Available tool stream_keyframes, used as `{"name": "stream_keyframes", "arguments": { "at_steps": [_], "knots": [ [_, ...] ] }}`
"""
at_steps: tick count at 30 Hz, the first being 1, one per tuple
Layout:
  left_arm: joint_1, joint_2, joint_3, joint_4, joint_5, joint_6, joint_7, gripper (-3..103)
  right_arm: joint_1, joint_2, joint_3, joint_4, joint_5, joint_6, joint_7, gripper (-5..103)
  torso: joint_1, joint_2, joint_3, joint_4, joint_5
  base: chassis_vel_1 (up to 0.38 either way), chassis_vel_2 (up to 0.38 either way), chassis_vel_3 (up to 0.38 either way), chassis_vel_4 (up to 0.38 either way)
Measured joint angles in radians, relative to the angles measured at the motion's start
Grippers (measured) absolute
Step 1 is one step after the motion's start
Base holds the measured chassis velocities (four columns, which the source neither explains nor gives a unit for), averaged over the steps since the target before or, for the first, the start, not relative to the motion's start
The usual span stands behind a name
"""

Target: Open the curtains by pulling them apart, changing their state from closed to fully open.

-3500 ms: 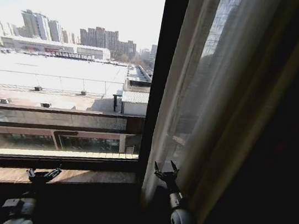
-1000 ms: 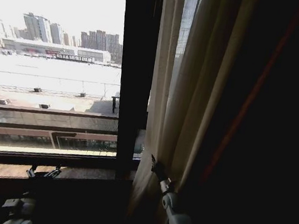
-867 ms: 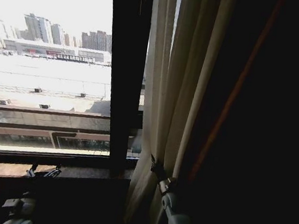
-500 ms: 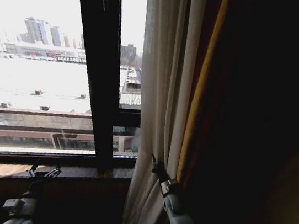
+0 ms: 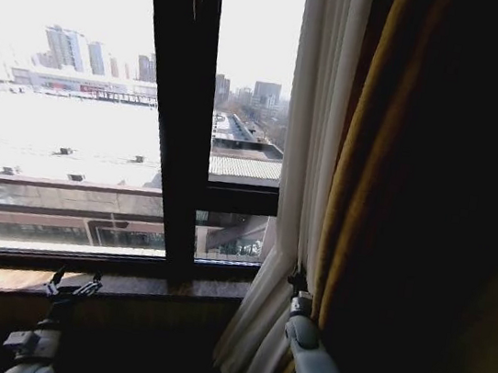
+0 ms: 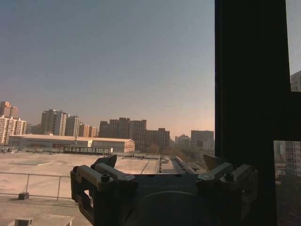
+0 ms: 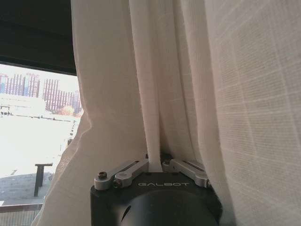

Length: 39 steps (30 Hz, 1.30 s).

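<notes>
Pinching a pleat of the curtains [image 7: 155, 89] between the closed right gripper [image 7: 155, 165], beside the window frame [image 5: 174, 111]; left gripper [image 5: 71, 287] idle, spread open, by the sill [image 5: 4, 277].

Sheer cream-white pleated fabric curtains [image 5: 314, 149], fine woven grid pattern. Dark brown opaque drape [image 5: 431, 212], amber-lit edge. Black vertical window frame [image 5: 174, 111]. Black-and-silver metal right gripper [image 7: 155, 165].

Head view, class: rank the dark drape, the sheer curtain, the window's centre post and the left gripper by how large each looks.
1. dark drape
2. sheer curtain
3. centre post
4. left gripper, smallest

The drape hangs nearest the camera, so its real size is unsure.
</notes>
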Motion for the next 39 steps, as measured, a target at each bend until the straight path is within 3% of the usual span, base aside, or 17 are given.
{"name": "stream_keyframes", "arguments": {
  "at_steps": [5,7,8,9,13,15,18,20,24,26,27,30,33,39],
  "knots": [
    [0.000,0.000,0.000,0.000,0.000,0.000,0.000,100,-0.033,-0.012,-0.027,0.070,0.052,-0.037,-0.006,0,0.000,0.000,0.000,0.0001,0.0001,0.000,0.000,0.000,0.000],
    [0.000,0.000,0.000,0.000,0.000,0.000,0.000,100,-0.069,-0.030,-0.057,0.138,0.097,-0.050,-0.088,-2,0.000,0.000,0.000,0.0000,0.0002,0.000,0.000,0.000,0.000],
    [0.000,0.000,0.000,0.000,0.000,0.000,0.000,100,-0.090,-0.038,-0.067,0.170,0.115,-0.050,-0.138,2,0.000,0.000,0.000,-0.0002,0.0007,0.000,0.000,0.000,0.000],
    [0.000,0.000,0.000,0.000,0.000,0.000,0.000,100,-0.090,-0.038,-0.067,0.170,0.115,-0.050,-0.138,2,0.000,0.000,0.000,-0.0002,0.0007,0.000,0.000,0.000,0.000],
    [0.000,0.000,0.000,0.000,0.000,0.000,0.000,100,-0.146,-0.066,-0.091,0.267,0.159,-0.017,-0.207,19,0.000,0.000,0.000,0.0000,0.0002,0.000,0.000,0.000,0.000],
    [0.000,0.000,0.000,0.000,0.000,0.000,0.000,100,-0.156,-0.072,-0.093,0.282,0.156,-0.011,-0.207,24,0.000,0.000,0.000,0.0001,0.0003,0.000,0.000,0.000,0.000],
    [0.000,0.000,0.000,0.000,0.000,0.000,0.000,100,-0.218,-0.110,-0.095,0.372,0.139,-0.001,-0.192,41,0.000,0.000,0.000,0.0000,0.0000,0.000,0.000,0.000,0.000],
    [0.000,0.000,0.000,0.000,0.000,0.000,0.000,100,-0.227,-0.116,-0.093,0.382,0.138,0.004,-0.191,41,0.000,0.000,0.000,0.0000,0.0001,0.000,0.000,0.000,0.000],
    [0.000,0.000,0.000,0.000,0.000,0.000,0.000,100,-0.265,-0.144,-0.074,0.412,0.134,0.043,-0.209,62,0.000,0.000,0.000,0.0000,0.0001,0.000,0.000,0.000,0.000],
    [0.000,0.000,0.000,0.000,0.000,0.000,0.000,100,-0.275,-0.148,-0.071,0.421,0.135,0.046,-0.220,62,0.000,0.000,0.000,0.0000,0.0001,0.000,0.000,0.000,0.000],
    [0.000,0.000,0.000,0.000,0.000,0.000,0.000,100,-0.292,-0.153,-0.068,0.434,0.138,0.046,-0.237,74,0.000,0.000,0.000,0.0001,0.0000,0.000,0.000,0.000,0.000],
    [0.000,0.000,0.000,0.000,0.000,0.000,0.000,100,-0.313,-0.158,-0.067,0.454,0.140,0.041,-0.259,79,0.000,0.000,0.000,0.0000,0.0000,0.000,0.000,0.000,0.000],
    [0.000,0.000,0.000,0.000,0.000,0.000,0.000,100,-0.335,-0.161,-0.064,0.480,0.147,0.030,-0.289,95,0.000,0.000,0.000,0.0000,0.0001,0.000,0.000,0.000,0.000],
    [0.000,0.000,0.000,0.000,0.000,0.000,0.000,100,-0.347,-0.162,-0.063,0.497,0.147,0.017,-0.299,100,0.000,0.000,0.000,0.0001,0.0000,0.000,0.000,0.000,0.000]
  ]
}}
